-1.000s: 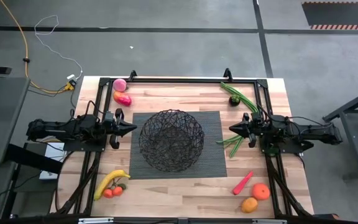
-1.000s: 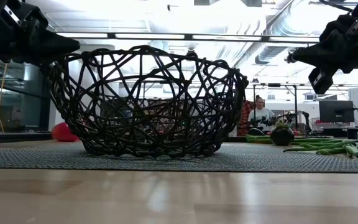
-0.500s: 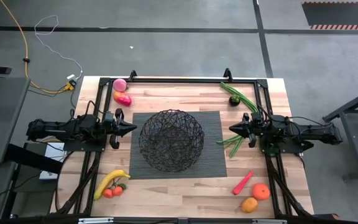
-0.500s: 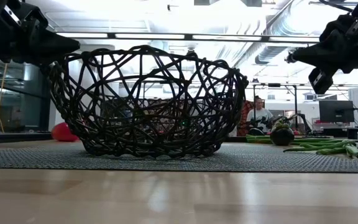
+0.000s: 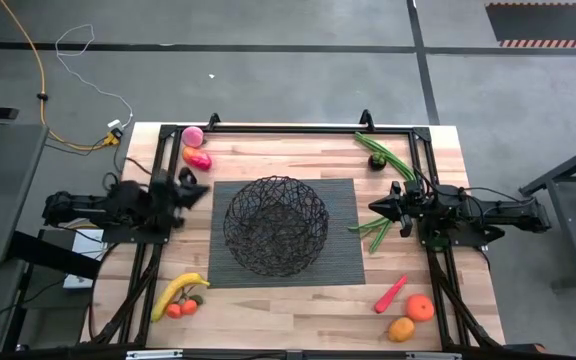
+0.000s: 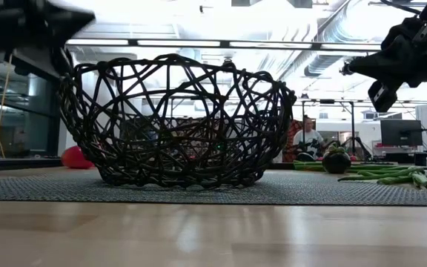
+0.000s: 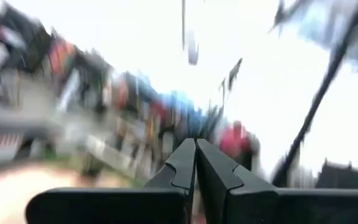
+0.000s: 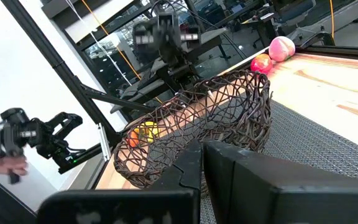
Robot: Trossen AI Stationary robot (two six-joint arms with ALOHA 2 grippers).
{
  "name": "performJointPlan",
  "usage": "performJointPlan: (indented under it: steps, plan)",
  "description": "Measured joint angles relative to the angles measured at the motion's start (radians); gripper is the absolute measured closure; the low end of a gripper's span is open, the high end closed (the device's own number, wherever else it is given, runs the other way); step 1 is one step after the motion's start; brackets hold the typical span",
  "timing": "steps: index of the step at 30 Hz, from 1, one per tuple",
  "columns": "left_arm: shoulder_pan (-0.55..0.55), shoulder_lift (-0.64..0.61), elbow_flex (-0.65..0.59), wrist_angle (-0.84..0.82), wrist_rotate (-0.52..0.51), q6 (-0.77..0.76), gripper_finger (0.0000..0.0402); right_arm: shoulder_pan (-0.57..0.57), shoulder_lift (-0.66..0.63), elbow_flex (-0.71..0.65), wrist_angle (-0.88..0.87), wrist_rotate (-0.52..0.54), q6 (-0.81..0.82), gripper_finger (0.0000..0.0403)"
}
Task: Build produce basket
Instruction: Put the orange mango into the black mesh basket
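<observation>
The black wire-mesh basket (image 5: 275,223) stands by its base on a dark ribbed mat (image 5: 343,200) at the table's middle, with nothing in it. Produce lies around it on the wood: a pink ball (image 5: 193,136) and mango (image 5: 198,158) far left, a banana (image 5: 176,292) with tomatoes (image 5: 181,308) near left, a chili (image 5: 391,294) and oranges (image 5: 420,307) near right, green beans (image 5: 376,232) and a dark green piece (image 5: 377,161) on the right. My left gripper (image 5: 202,188) hovers shut, left of the basket, tipped upward. My right gripper (image 5: 371,207) hovers shut, right of the basket.
A black frame (image 5: 288,128) runs along the table's far edge and down both sides. More beans (image 5: 388,155) lie at the far right. A person (image 6: 310,137) sits in the room beyond the table. Bare wood lies in front of the mat.
My left gripper has tipped its fingertips upward, rolled a little and risen slightly, staying shut and left of the basket. My right gripper, the basket and the produce have kept still.
</observation>
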Motion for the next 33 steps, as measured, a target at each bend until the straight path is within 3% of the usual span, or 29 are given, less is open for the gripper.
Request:
performJointPlan:
  steps: [2,5,12,16,22,33]
  plan:
    - [0.0,0.01,0.017,0.109,-0.058,0.007,0.0396,0.0,0.0,0.0,0.0,0.0,0.0,0.0402]
    - [0.0,0.051,0.089,0.093,-0.087,0.072,0.0396,0.0,0.0,0.0,0.0,0.0,0.0,0.0402]
    - [0.0,0.281,0.365,-0.167,-0.197,0.214,0.0394,0.0,0.0,0.0,0.0,0.0,0.0,0.0402]
    - [0.012,0.392,0.543,-0.41,-0.212,0.257,0.0372,0.0,0.0,0.0,0.0,0.0,0.0,0.0402]
    - [0.077,0.525,0.782,-0.805,-0.175,0.321,0.0283,0.0,0.0,0.0,0.0,0.0,0.0,0.0402]
    - [0.232,0.746,1.048,-1.22,-0.135,0.326,0.0095,0.0,0.0,0.0,0.0,0.0,0.0,0.0402]
